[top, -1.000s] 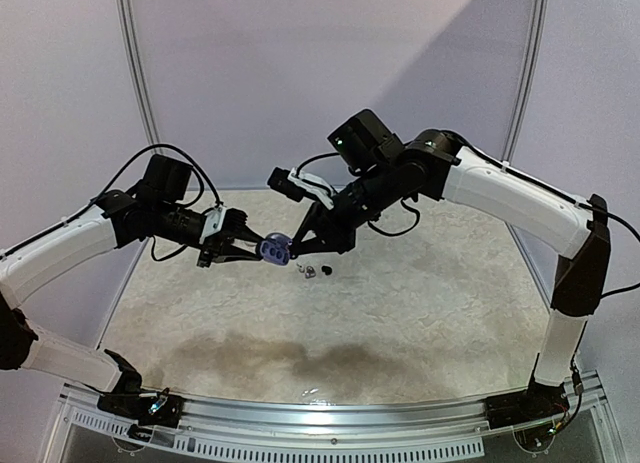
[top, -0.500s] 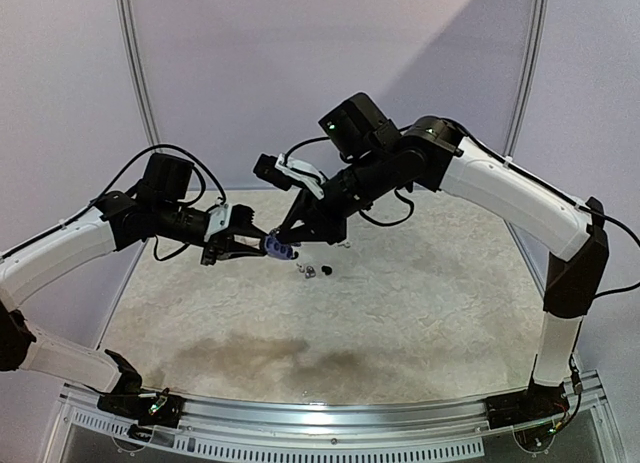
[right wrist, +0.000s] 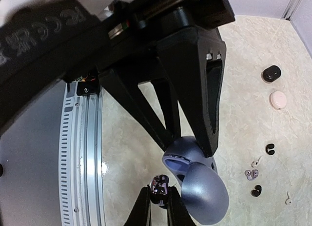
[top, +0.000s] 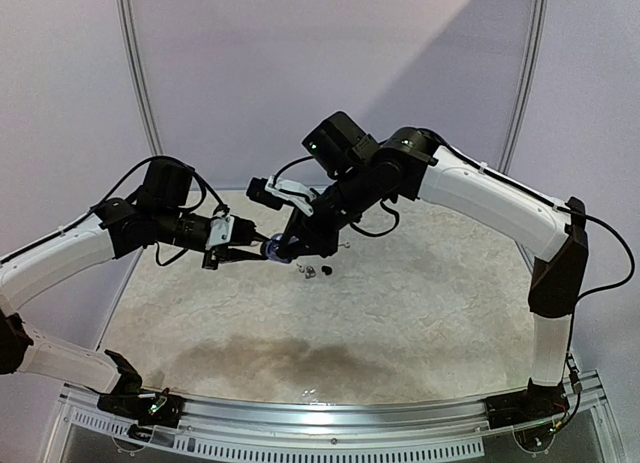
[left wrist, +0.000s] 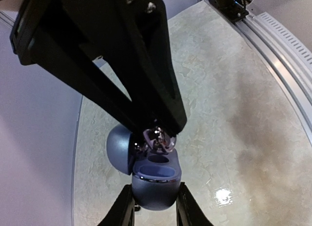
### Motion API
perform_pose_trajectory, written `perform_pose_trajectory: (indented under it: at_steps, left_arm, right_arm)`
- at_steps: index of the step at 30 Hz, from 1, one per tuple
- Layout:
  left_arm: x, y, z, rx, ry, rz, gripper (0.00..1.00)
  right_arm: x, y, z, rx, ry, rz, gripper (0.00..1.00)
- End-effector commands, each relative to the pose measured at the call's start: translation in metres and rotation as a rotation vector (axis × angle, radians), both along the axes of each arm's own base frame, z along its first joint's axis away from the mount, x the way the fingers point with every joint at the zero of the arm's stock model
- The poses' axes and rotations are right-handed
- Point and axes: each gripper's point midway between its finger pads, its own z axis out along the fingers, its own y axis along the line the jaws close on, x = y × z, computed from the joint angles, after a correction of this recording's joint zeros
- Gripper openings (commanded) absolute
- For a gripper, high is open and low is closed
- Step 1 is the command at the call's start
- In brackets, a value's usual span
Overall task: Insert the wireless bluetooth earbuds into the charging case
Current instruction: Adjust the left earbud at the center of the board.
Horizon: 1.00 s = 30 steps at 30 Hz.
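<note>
My left gripper [left wrist: 154, 189] is shut on a blue-grey charging case [left wrist: 156, 179], held above the table with its lid [left wrist: 118, 149] swung open to the left. Two empty wells show inside. My right gripper [right wrist: 160, 193] is shut on a glossy dark earbud [right wrist: 160, 183]. In the left wrist view that earbud [left wrist: 158, 139] hangs at the case's far rim, just over the far well. In the top view both grippers meet at the case [top: 272, 248] above the table's middle back.
Loose on the mat lie black earbuds [right wrist: 270, 149] [right wrist: 256, 190], white ones [right wrist: 255, 162] [right wrist: 288, 200] and a silver one [right wrist: 251, 174]. A black case [right wrist: 271, 73] and a pale pink case [right wrist: 278, 99] sit farther off. A metal rail [top: 320, 413] runs along the near edge.
My right arm has swung left and brought the earbud up to the open case. The left gripper has kept its hold on the case and shifted only slightly.
</note>
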Motion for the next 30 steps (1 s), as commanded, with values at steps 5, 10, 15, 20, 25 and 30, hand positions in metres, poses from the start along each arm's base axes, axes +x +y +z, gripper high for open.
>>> perform_pose_trajectory:
  at_steps: [5,10,15,20,25,30]
  left_arm:
    - [0.0,-0.009,0.008,-0.024,-0.113,-0.013,0.0]
    - [0.0,-0.011,0.011,-0.045,-0.094,0.004,0.0]
    - [-0.004,-0.01,0.007,-0.042,-0.101,-0.009,0.0]
    - [0.002,-0.008,0.004,-0.035,-0.069,0.039,0.0]
    - [0.021,-0.002,-0.009,-0.022,0.04,0.196,0.0]
    - [0.039,0.012,-0.024,-0.014,0.115,0.327,0.0]
  right_arm:
    - [0.013,0.006,-0.007,-0.02,-0.044,-0.037,0.03]
    - [0.02,0.004,-0.015,-0.051,-0.057,-0.067,0.05]
    - [0.033,0.004,-0.015,-0.058,-0.089,-0.137,0.07]
    - [0.03,0.006,-0.011,-0.036,-0.07,-0.133,0.07]
    - [0.012,-0.002,-0.007,-0.046,-0.003,-0.092,0.07]
    - [-0.016,-0.023,-0.007,-0.087,0.136,-0.075,0.08]
